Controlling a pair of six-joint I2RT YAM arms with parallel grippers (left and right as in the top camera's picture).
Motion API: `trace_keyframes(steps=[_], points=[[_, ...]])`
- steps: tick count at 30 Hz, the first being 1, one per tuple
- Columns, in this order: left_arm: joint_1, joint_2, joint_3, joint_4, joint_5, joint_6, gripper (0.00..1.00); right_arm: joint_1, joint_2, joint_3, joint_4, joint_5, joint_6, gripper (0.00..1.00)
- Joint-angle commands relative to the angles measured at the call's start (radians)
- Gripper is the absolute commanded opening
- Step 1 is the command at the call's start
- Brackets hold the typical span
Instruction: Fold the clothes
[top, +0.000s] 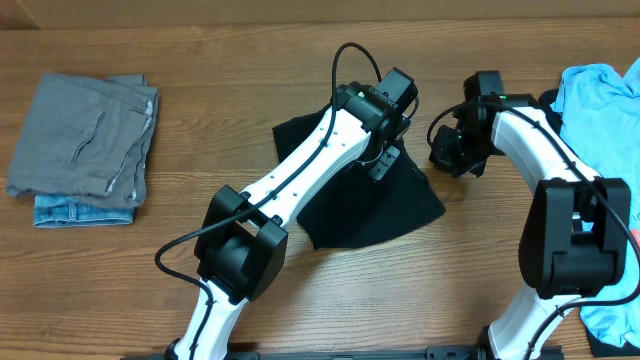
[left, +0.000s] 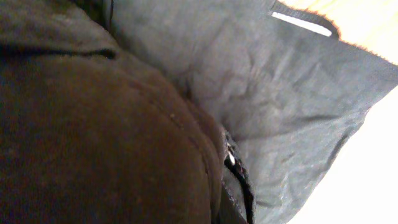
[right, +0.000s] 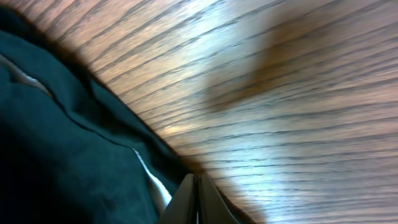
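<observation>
A black trouser-like garment (top: 365, 210) lies crumpled in the middle of the table. My left gripper (top: 385, 163) is raised above its upper part. The left wrist view is filled with its dark cloth (left: 280, 93) pressed close, and the jaws seem shut on a fold. My right gripper (top: 450, 152) is just off the garment's right edge, over bare wood. In the right wrist view its fingers (right: 198, 200) are shut together with nothing between them, beside the black garment's edge (right: 68, 143). A light blue T-shirt (top: 600, 95) lies at the far right.
A folded grey piece (top: 85, 135) lies on a folded denim piece (top: 80, 212) at the far left. The wooden table (top: 200, 90) shows between the piles. The blue T-shirt runs under the right arm's base (top: 575, 240).
</observation>
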Motion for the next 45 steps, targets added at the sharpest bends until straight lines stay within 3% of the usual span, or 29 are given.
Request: trace_keyframes(steps=[1, 2, 3, 8, 16, 23, 28, 29, 32, 36, 39, 45], points=[[-0.007, -0.003, 0.0, 0.037, 0.074, -0.047, 0.66, -0.01, -0.025, 0.019, -0.002, 0.01, -0.01, 0.04], [-0.007, -0.003, 0.0, 0.043, 0.105, -0.046, 0.9, -0.01, -0.025, 0.019, -0.002, 0.01, -0.01, 0.04], [-0.007, -0.003, 0.0, 0.054, 0.154, -0.042, 1.0, -0.01, -0.025, 0.019, -0.001, 0.01, -0.011, 0.04], [0.002, -0.004, 0.028, 0.103, 0.388, -0.008, 1.0, -0.01, -0.025, 0.019, -0.008, 0.01, -0.019, 0.04], [0.114, -0.038, 0.138, 0.071, 0.396, -0.159, 1.0, -0.029, -0.058, 0.052, -0.021, 0.01, -0.087, 0.04], [0.243, -0.051, 0.15, 0.066, 0.367, -0.193, 1.0, -0.068, -0.219, 0.179, -0.122, -0.11, -0.116, 0.04], [0.274, -0.02, 0.135, 0.083, 0.324, -0.182, 0.73, -0.046, -0.242, 0.175, -0.159, -0.335, -0.229, 0.04], [0.274, -0.007, 0.135, 0.088, 0.324, -0.176, 0.64, -0.034, -0.24, 0.17, -0.159, -0.38, -0.256, 0.04], [0.273, 0.026, 0.135, 0.1, 0.326, -0.174, 0.4, 0.006, -0.239, 0.159, -0.141, -0.399, -0.269, 0.04], [0.273, 0.06, 0.135, 0.11, 0.333, -0.174, 0.19, 0.086, -0.239, 0.137, -0.085, -0.398, -0.269, 0.04], [0.272, 0.09, 0.135, 0.119, 0.365, -0.172, 0.11, 0.139, -0.233, 0.127, -0.042, -0.389, -0.269, 0.04], [0.272, 0.137, 0.135, 0.123, 0.381, -0.161, 0.09, 0.213, -0.198, 0.108, 0.03, -0.323, -0.209, 0.04]])
